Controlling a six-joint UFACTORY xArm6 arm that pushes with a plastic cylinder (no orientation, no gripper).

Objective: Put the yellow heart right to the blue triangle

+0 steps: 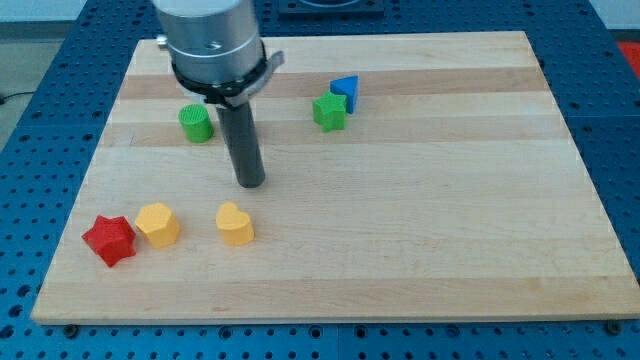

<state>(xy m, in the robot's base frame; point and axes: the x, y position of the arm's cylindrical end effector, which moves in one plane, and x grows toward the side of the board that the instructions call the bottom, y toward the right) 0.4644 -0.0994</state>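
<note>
On the wooden bench (420,250), my tip (251,183), a bare rod with no gripper to open or close, stands just above the yellow heart (235,224), apparently on approach; next likely a push toward the view's upper right, past the blue triangle (346,90).

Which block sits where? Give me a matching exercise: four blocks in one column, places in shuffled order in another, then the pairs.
Blocks:
1. red star
2. blue triangle
3. yellow heart
4. green cylinder

Places:
A. touching the green star
B. just below my tip
C. farthest toward the view's left
D. left of the rod, near the view's top

Pairs: 1-C, 2-A, 3-B, 4-D
</note>
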